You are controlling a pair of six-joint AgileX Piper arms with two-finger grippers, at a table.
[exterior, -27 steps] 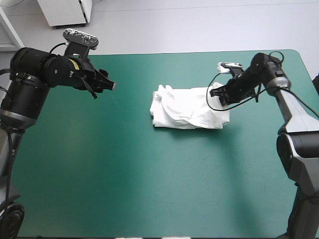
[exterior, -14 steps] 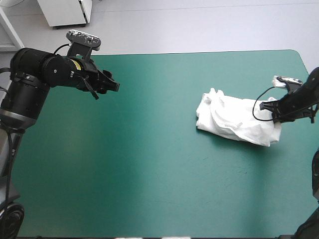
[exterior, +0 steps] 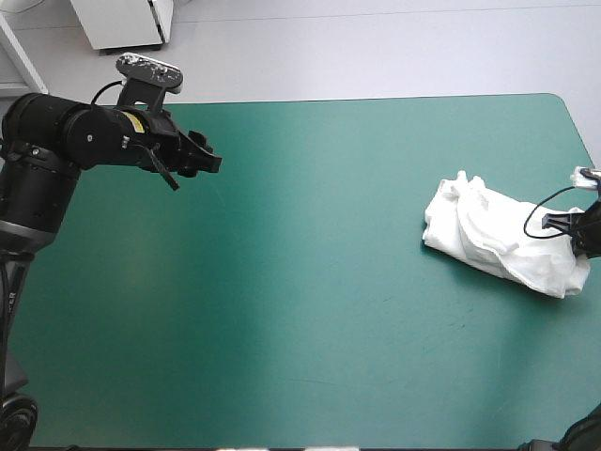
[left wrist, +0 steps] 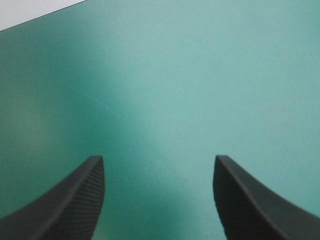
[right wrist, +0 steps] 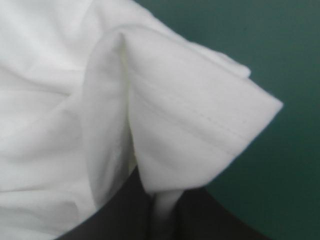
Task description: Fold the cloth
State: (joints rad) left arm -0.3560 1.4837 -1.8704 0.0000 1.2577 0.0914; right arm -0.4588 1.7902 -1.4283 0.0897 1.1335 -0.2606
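White T-shirt (exterior: 488,237) lies crumpled, pinched between the right fingers (right wrist: 116,216).

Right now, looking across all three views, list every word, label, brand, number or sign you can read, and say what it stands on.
No text can be read in any view.
The yellow sticker on the left arm: any print is too small to read.
The T-shirt: plain white, no print or tag showing, only stitched hem lines in the right wrist view.
The teal-green cover: no markings.
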